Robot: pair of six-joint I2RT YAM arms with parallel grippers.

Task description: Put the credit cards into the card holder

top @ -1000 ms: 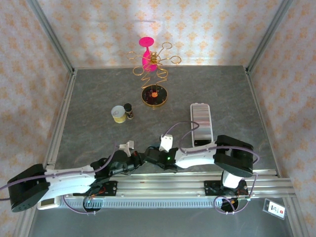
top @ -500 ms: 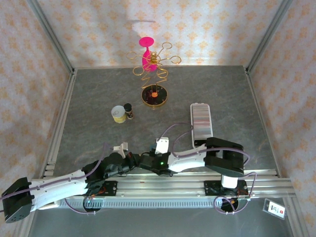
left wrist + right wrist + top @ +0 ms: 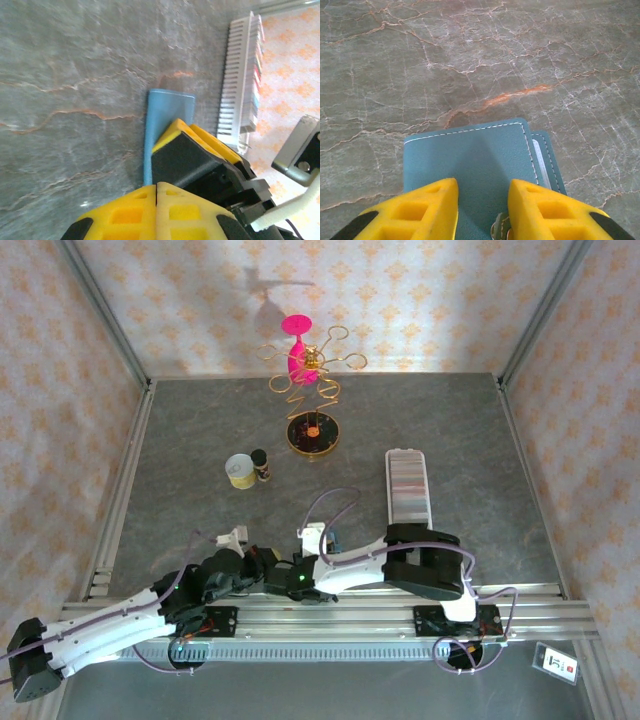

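A teal wallet (image 3: 470, 160) lies flat on the table under my right gripper (image 3: 482, 187). That gripper is open, one yellow finger over each side of the wallet and its metal snap (image 3: 497, 227) between them. A thin pale strip (image 3: 540, 165), perhaps a credit card's edge, peeks from the wallet's right side. My left gripper (image 3: 157, 200) is shut, pads together, right beside the wallet's edge (image 3: 160, 115) and the right gripper's fingers (image 3: 195, 150). The card holder (image 3: 408, 485) lies further right, with coloured thin edges (image 3: 256, 75) standing in its slots.
A gold wire stand with a pink piece (image 3: 312, 390) rises at the back centre. A small yellowish cup (image 3: 239, 470) and a dark bottle (image 3: 261, 465) sit left of centre. Both arms (image 3: 262, 562) meet low near the front rail (image 3: 340, 615).
The right gripper has opened. The left gripper has shifted slightly left, with the left arm pulled back toward its base.
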